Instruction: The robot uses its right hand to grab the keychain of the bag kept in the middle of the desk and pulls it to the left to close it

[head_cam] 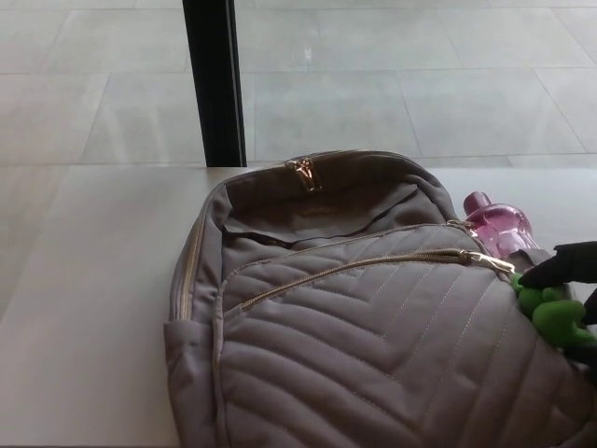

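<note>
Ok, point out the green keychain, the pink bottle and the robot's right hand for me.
green keychain [552, 313]: head view, on its green body.
pink bottle [501, 229]: head view, on its rounded body.
right hand [571, 265]: head view, on the black part at the right edge.

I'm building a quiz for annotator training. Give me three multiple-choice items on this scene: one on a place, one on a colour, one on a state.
1. The pink bottle sits: A) at the picture-right side of the backpack; B) on its quilted front; C) at its picture-left side.
2. The keychain toy is: A) red; B) green; C) blue.
3. The backpack: A) hangs from a hook; B) stands upright; C) lies front-up on the desk.
Answers: A, the bottle pokes out by the bag's right edge; B, the toy is plainly green; C, the quilted front faces the camera with the desk beneath.
</note>
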